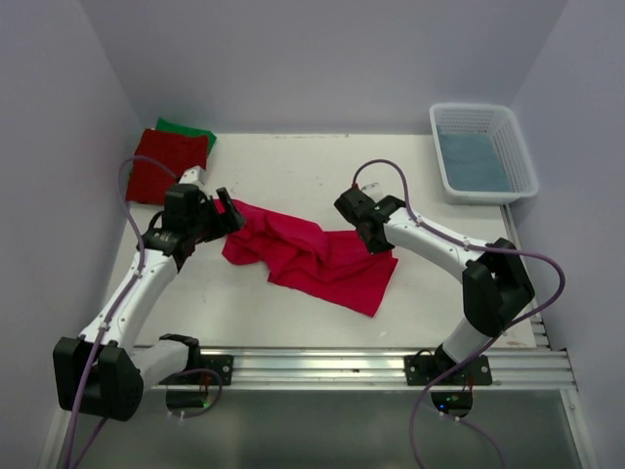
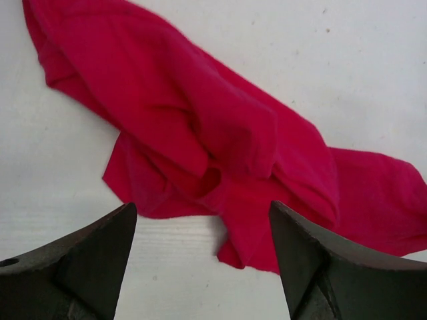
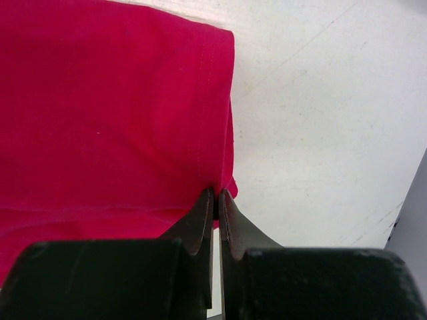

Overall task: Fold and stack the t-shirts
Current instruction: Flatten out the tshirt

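Soft crimson-pink t-shirt (image 1: 312,256) lies rumpled; right gripper (image 3: 217,195) pinches its stitched hem, jaws tight together; left gripper (image 2: 201,207) gapes wide, empty, beside its creased end.

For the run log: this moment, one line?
left pincer open above crimson-pink t-shirt | right pincer shut on its edge | unfolded

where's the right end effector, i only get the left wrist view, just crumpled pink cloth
observer: the right end effector is shut on the hem of the crimson-pink soft cloth t-shirt
operator: anything stacked yet
observer: a folded darker red cloth t-shirt lies far left, over a green cloth t-shirt
operator: basket?
observer: the white latticed plastic basket sits far right, something blue inside
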